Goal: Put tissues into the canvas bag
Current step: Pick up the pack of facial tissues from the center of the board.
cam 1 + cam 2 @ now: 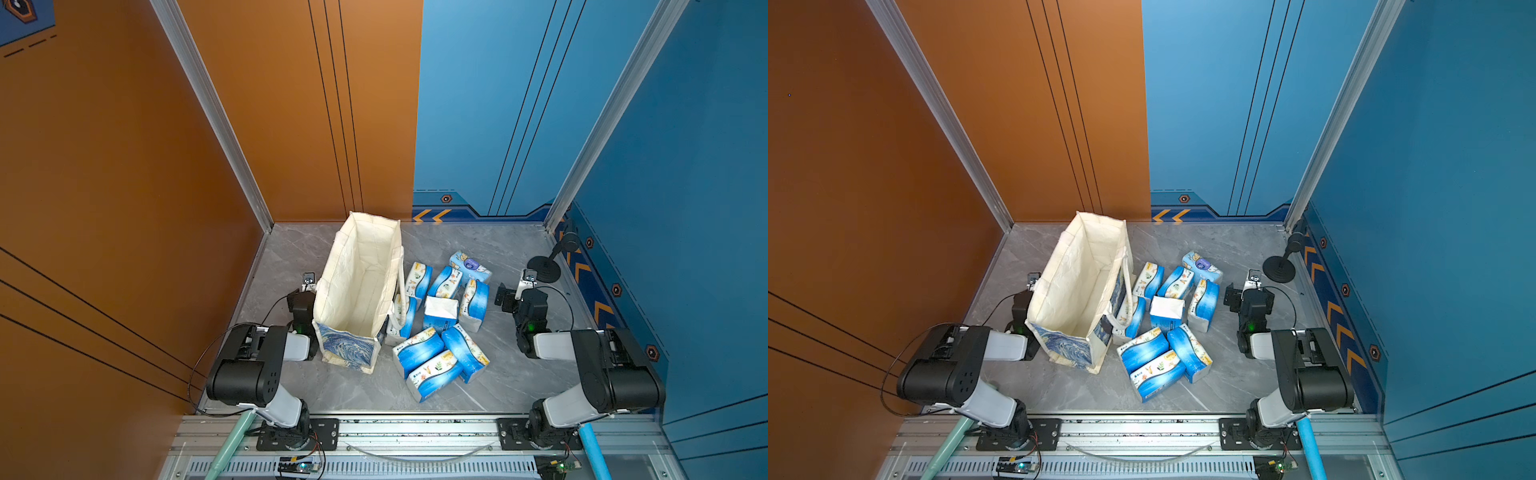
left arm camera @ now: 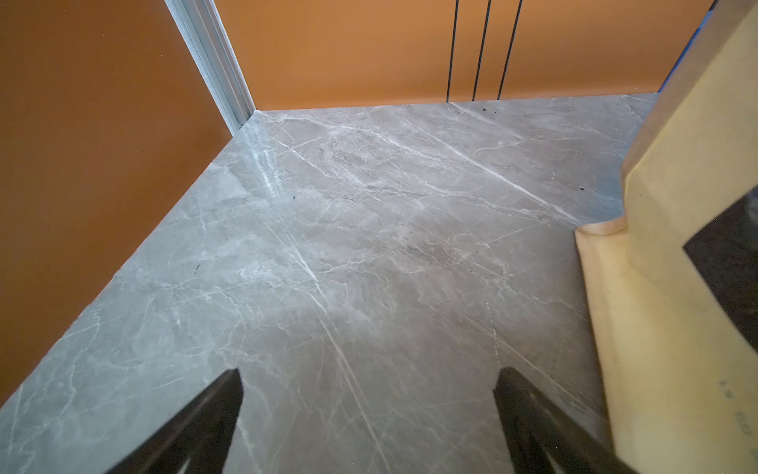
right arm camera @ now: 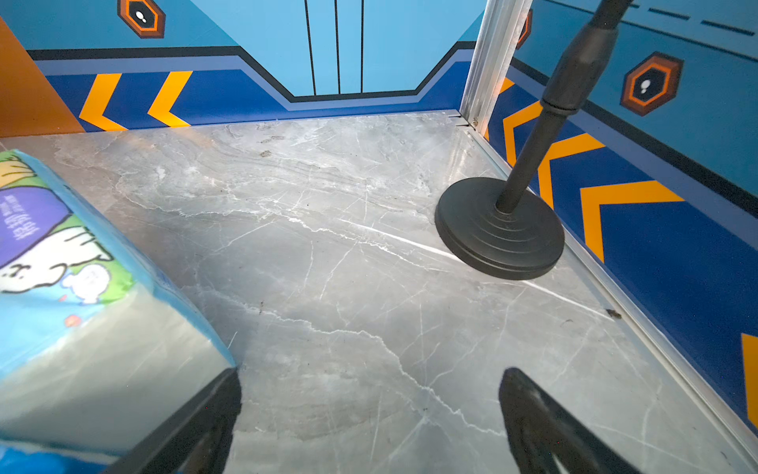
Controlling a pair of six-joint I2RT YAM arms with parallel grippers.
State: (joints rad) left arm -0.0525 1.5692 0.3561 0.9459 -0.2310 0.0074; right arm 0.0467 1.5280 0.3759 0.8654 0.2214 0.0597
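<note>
The worktop (image 1: 511,374) was a grey slab veined white like marble, closed in on three sides by tall panels. The orange wall (image 1: 104,166) took the left side and the left half of the back. The blue wall (image 1: 685,208) took the rest. Thin black lines crossed both. Aluminium posts (image 1: 216,112) stood in the far corners. Orange chevrons (image 1: 432,215) and hexagon badges (image 1: 446,198) marked a dark band at the foot of the blue. A black stand (image 1: 544,268) with a round base stood near the far right corner. An aluminium rail (image 1: 415,428) edged the near side. The light was even.
</note>
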